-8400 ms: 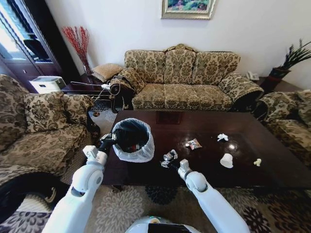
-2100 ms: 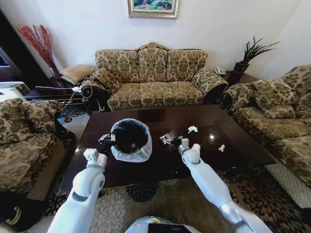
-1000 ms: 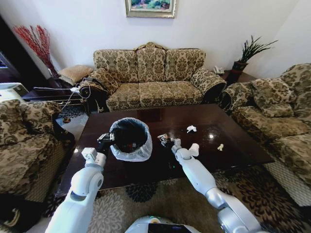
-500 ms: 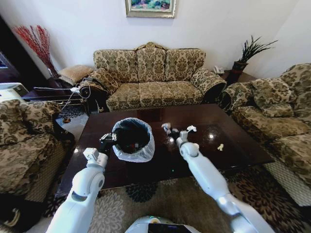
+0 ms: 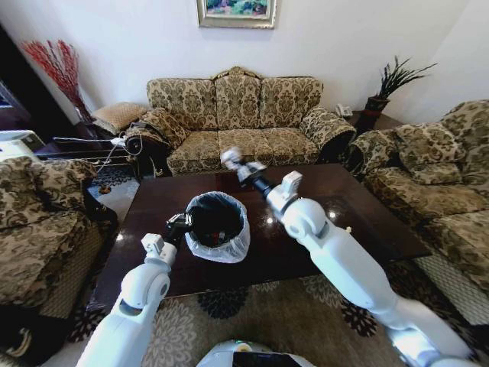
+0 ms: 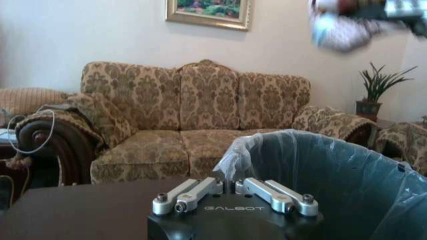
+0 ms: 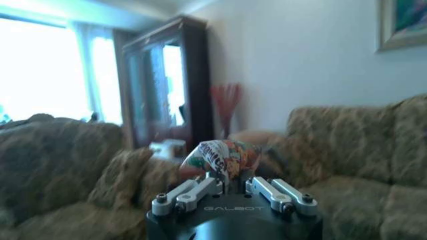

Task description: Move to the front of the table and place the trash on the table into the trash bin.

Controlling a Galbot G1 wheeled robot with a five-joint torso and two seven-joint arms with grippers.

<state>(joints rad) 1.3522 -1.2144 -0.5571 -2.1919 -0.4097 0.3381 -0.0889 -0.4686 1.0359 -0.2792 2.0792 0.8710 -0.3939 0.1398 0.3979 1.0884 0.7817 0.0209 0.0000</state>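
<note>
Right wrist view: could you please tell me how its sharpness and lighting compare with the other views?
Right wrist view: soft throughout, window blown out white, wrapper between the fingers. Head view: room sharp, right gripper smeared. Left wrist view: sofa fairly crisp, the raised wrapper blurred.

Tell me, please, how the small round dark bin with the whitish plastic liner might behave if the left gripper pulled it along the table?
The small round dark bin probably slides easily, since the glossy brown wooden table looks slick. It likely feels light, holding only scraps. The left gripper pinches the thin folded liner, which may stretch or slip off the rim before the bin follows.
</note>
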